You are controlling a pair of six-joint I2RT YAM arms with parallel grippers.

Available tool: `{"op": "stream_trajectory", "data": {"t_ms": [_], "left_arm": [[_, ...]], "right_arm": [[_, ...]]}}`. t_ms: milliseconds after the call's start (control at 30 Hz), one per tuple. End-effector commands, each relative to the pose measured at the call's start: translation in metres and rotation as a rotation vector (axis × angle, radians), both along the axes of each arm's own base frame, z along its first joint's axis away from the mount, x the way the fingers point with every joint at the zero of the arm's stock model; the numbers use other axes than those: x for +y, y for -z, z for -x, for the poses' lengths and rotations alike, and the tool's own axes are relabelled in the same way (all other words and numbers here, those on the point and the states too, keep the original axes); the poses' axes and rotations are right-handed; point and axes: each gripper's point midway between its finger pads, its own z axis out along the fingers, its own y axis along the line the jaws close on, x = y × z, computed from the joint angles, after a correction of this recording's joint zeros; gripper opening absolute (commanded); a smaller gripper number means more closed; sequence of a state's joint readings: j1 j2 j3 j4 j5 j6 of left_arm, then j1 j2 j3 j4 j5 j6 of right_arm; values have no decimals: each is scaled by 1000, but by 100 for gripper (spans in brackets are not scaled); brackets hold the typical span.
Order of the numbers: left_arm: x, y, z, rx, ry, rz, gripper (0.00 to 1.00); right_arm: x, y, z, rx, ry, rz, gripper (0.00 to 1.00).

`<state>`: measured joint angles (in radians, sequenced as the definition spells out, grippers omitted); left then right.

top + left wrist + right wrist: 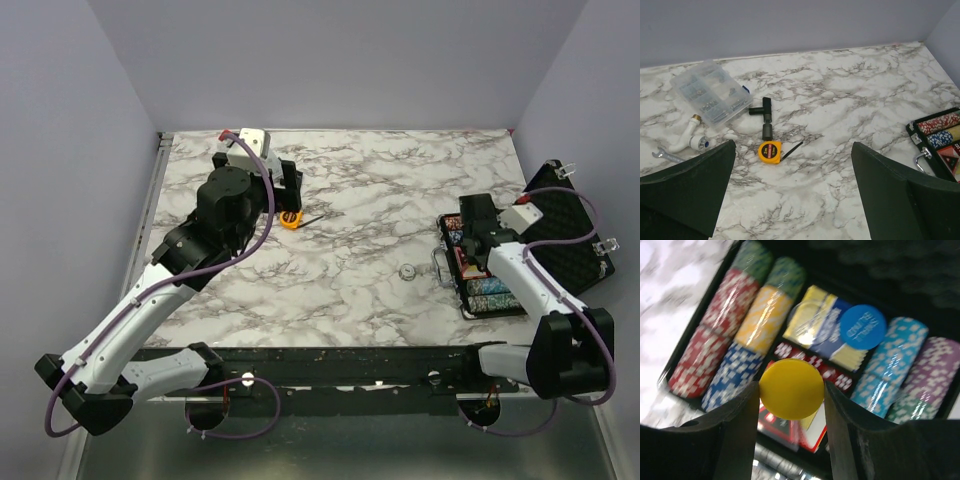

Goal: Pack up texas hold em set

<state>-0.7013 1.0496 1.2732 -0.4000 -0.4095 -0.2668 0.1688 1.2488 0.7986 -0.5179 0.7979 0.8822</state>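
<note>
The black briefcase [563, 228] lies open at the right table edge, its foam lid [890, 265] raised behind its rows of chips [490, 292]. My right gripper [470, 240] hovers over the tray, shut on a yellow disc [791, 388] held flat between its fingers. Under it lie a blue disc [863, 327] on the card decks and a red card box [832, 372]. A small white disc [407, 271] lies on the marble left of the case. I can make out a red triangle. My left gripper [285, 185] is open and empty above the table's far left; in its wrist view [792, 190] the case [940, 140] shows at right.
An orange tape measure [769, 152] lies just ahead of the left fingers, with a black T-fitting [765, 116] behind it. A clear compartment box [710, 97], a white pipe fitting [690, 137] and a wrench [662, 155] lie at the far left. Walls close the back and sides.
</note>
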Motion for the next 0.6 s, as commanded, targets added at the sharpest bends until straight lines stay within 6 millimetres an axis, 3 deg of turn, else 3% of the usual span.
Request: {"op": "stream_trajectory", "data": {"t_ms": [0, 200, 567], "left_arm": [[-15, -4, 7, 6, 55, 16, 98], [-21, -1, 9, 28, 76, 19, 99], [-24, 2, 8, 31, 73, 10, 98]], "right_arm": [[-46, 8, 12, 13, 177, 24, 1], [-81, 14, 29, 45, 296, 72, 1], [-111, 33, 44, 76, 428, 66, 1]]}}
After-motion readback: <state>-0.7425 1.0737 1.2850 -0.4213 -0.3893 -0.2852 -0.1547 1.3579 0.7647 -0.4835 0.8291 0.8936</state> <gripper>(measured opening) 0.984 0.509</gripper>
